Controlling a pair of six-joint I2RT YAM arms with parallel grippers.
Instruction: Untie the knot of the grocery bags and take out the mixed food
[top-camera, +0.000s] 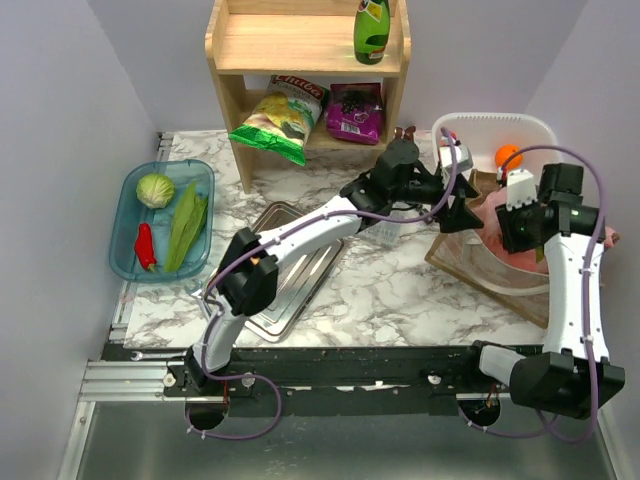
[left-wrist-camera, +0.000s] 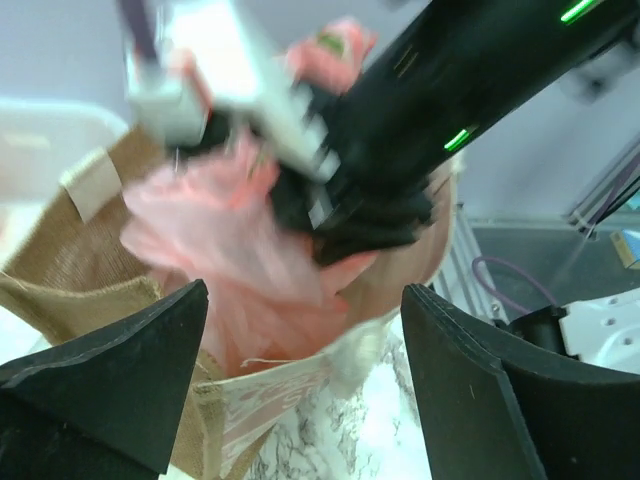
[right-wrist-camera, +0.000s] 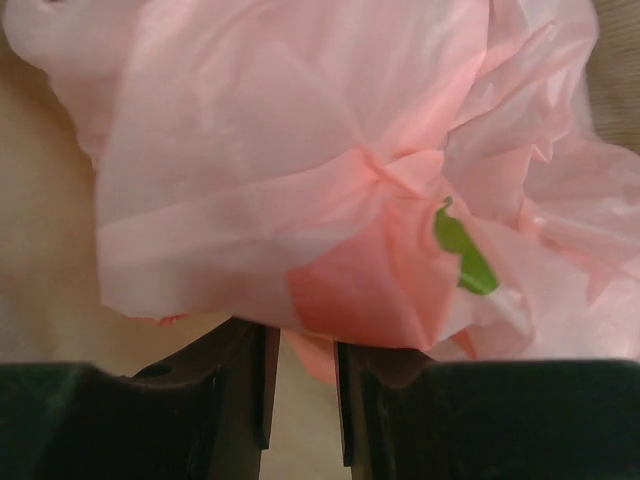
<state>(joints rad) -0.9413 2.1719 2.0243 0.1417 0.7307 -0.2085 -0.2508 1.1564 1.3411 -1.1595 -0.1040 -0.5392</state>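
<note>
One pink grocery bag (right-wrist-camera: 300, 180) lay crumpled and translucent, a green patch (right-wrist-camera: 462, 255) showing through. Of two tools, the left tool (left-wrist-camera: 305, 300) gaped open. The right tool (right-wrist-camera: 300, 350) stood narrowly parted, and I could not tell whether it gripped.

A thin, crinkled, translucent pink plastic bag (right-wrist-camera: 300, 200) is seen bunched just ahead of the jaws of the right gripper (right-wrist-camera: 302, 352), one fold hanging between them. A small green patch (right-wrist-camera: 462, 255) is visible on it.

Our marble-patterned table (top-camera: 400, 290) and its load
On it we see a blue tray (top-camera: 119, 250) at the left, a steel tray (top-camera: 300, 280) beside it, a wooden shelf (top-camera: 225, 110) at the back, and a white tub (top-camera: 490, 125) behind a burlap basket (top-camera: 480, 287) on the right.
</note>
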